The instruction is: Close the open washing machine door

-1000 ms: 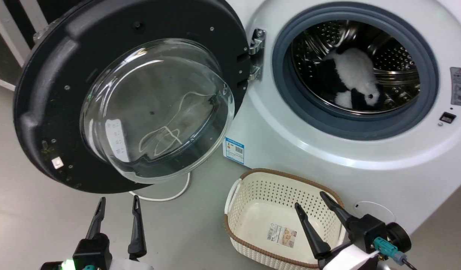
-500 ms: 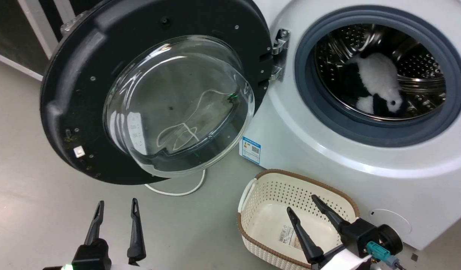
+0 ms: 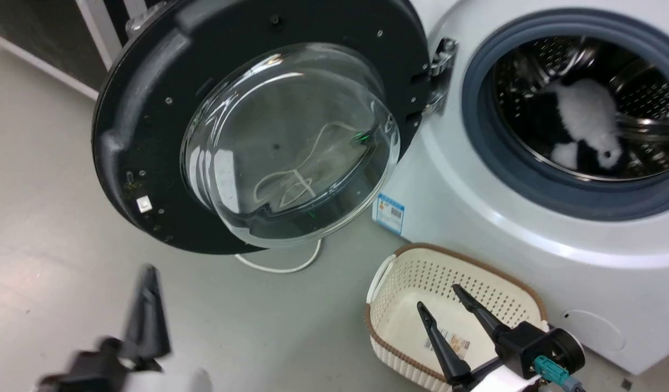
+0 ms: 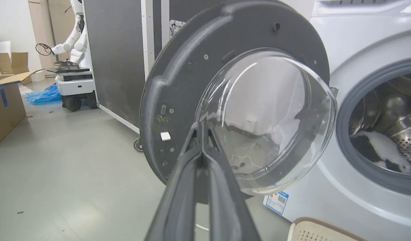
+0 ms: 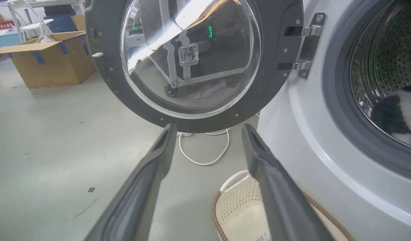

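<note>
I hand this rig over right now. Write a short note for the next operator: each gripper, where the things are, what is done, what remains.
Left gripper: shut, empty, pointing at the washing machine door, apart from it.
Right gripper: open, empty, above the cream basket.
Door: wide open, swung left on its hinge. The washing machine holds a black-and-white plush toy.
Done: nothing on the door yet.
Left: push the door shut until it latches.

Robot lab/workshop: bare grey floor (image 4: 58, 174), taped cardboard boxes (image 5: 48, 63), black flight case (image 4: 115, 57) on casters beside the washing machine (image 4: 342, 43), 2nd white robot (image 4: 75, 87) w/ wheeled base in bkgd.
</note>
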Robot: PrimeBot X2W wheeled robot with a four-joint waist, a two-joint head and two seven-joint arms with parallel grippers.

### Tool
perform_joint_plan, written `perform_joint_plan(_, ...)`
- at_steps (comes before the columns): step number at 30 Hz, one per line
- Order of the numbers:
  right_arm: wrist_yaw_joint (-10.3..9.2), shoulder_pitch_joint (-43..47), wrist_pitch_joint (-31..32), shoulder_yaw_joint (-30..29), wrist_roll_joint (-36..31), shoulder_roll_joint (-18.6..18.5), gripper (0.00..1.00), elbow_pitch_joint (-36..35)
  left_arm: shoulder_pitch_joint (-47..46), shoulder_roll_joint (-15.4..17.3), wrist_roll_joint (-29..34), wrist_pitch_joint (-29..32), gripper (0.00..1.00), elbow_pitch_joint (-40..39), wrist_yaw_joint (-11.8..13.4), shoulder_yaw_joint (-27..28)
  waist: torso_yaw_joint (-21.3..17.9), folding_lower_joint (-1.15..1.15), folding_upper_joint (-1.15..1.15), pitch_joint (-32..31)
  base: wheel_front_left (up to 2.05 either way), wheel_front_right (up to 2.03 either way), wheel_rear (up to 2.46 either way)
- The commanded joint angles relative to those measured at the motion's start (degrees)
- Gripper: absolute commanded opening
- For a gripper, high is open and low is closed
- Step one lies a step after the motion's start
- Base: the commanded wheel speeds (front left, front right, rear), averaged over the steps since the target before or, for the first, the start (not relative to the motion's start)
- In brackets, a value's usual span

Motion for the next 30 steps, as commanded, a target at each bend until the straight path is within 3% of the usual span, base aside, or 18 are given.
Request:
perform_joint_plan(1, 0.04, 0.54, -0.44, -0.03, -0.34, -0.2, 1.0, 0.05, -1.3, 0.04, -0.81, -0.46, 0.0, -0.68, -0.27, 0.43, 0.49, 0.0, 0.0, 0.7, 0.0, 0.0, 0.0)
perform_joint_plan(5, 0.04, 1.17, -0.64, -1.45, -1.15, -0.54, 1.0, -0.81, -6.35, 0.38, -5.93, -0.94, 0.0, -3.17, -3.0, 4.26, 1.39, 0.0, 0.0, 2.51, 0.0, 0.0, 0.0)
perform_joint_plan(9, 0.05, 1.03, 0.21, -1.95, -2.02, -0.9, 1.0, -2.74, -13.82, 2.99, -11.33, -0.98, 0.0, -1.91, -5.87, 9.74, -0.11, 0.0, 0.0, 5.34, 0.0, 0.0, 0.0)
perform_joint_plan(12, 0.05, 0.1, 0.92, -1.68, -2.15, -1.73, 1.0, -3.93, -20.98, 6.33, -17.38, 2.26, 0.0, 1.38, -7.13, 13.95, -1.8, 0.0, 0.0, 7.67, 0.0, 0.0, 0.0)
perform_joint_plan(13, 0.05, -0.96, 1.4, -1.48, -2.02, -2.51, 1.0, -4.82, -28.47, 10.57, -23.7, 8.17, 0.0, 6.61, -7.57, 17.95, -3.4, 0.0, 0.0, 9.77, 0.0, 0.0, 0.0)
perform_joint_plan(21, 0.05, -3.24, 1.58, -0.58, -1.36, -3.79, 1.0, -5.4, -44.59, 20.39, -38.67, 22.49, 0.0, 28.03, -3.58, 29.07, -7.48, 0.0, 0.0, 13.31, 0.0, 0.0, 0.0)
perform_joint_plan(26, 0.05, -3.6, 1.32, -0.72, -0.98, -4.28, 1.0, -5.0, -50.72, 22.86, -48.1, 32.85, 0.0, 39.3, 0.48, 34.6, -9.05, 0.0, 0.0, 13.91, 0.0, 0.0, 0.0)
perform_joint_plan(30, 0.05, -3.76, 1.16, -0.59, -0.83, -4.61, 1.0, -4.63, -51.58, 24.24, -51.21, 41.27, 0.0, 44.42, 0.99, 34.23, -9.6, 0.0, 0.0, 14.0, 0.0, 0.0, 0.0)
